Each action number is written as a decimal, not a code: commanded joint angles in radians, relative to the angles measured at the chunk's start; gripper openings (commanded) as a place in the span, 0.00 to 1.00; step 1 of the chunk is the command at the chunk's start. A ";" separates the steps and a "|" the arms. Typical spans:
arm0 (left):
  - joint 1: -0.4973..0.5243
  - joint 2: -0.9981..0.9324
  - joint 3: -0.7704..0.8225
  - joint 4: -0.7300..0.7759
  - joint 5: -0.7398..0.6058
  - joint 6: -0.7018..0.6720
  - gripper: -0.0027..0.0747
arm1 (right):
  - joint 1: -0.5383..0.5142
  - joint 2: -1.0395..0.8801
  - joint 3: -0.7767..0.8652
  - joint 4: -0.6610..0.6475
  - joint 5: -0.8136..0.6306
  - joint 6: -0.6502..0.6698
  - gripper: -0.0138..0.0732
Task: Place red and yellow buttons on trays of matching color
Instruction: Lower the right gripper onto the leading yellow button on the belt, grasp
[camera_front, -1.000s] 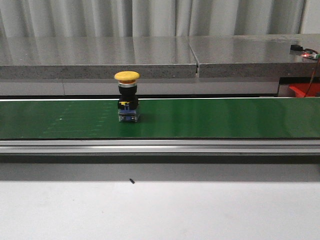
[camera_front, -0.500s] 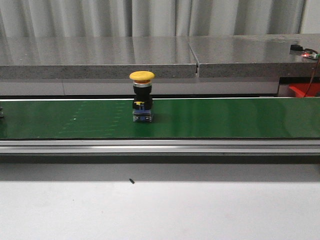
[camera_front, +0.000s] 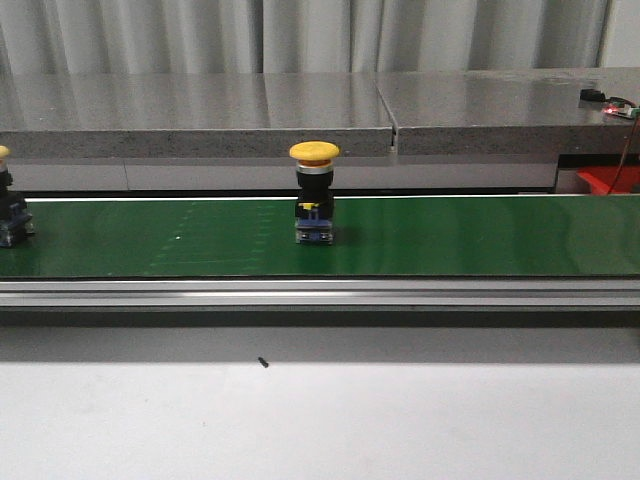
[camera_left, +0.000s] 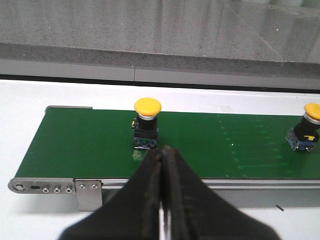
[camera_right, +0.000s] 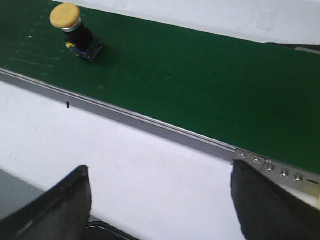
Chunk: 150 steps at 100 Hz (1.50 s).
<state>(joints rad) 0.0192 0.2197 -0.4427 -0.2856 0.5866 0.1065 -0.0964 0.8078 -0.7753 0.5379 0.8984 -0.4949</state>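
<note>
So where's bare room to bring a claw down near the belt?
The white tabletop in front of the belt rail is bare apart from a tiny dark speck. On the green belt, the stretch right of the middle yellow button is free. The belt's left end is tighter: a second yellow button stands there.

The front camera faces the green conveyor belt (camera_front: 450, 235) low and level. Both wrist cameras look down on it from nearer, sharing the middle yellow button (camera_front: 314, 193).
</note>
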 joint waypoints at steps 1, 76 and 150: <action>-0.009 0.008 -0.026 -0.020 -0.075 -0.010 0.01 | 0.005 0.044 -0.049 0.062 -0.037 -0.038 0.83; -0.009 0.008 -0.026 -0.020 -0.075 -0.010 0.01 | 0.372 0.681 -0.410 -0.073 -0.217 -0.037 0.83; -0.009 0.008 -0.026 -0.020 -0.075 -0.010 0.01 | 0.423 0.915 -0.593 -0.123 -0.224 -0.021 0.46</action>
<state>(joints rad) 0.0192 0.2197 -0.4427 -0.2856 0.5866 0.1065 0.3274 1.7668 -1.3339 0.4049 0.7006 -0.5183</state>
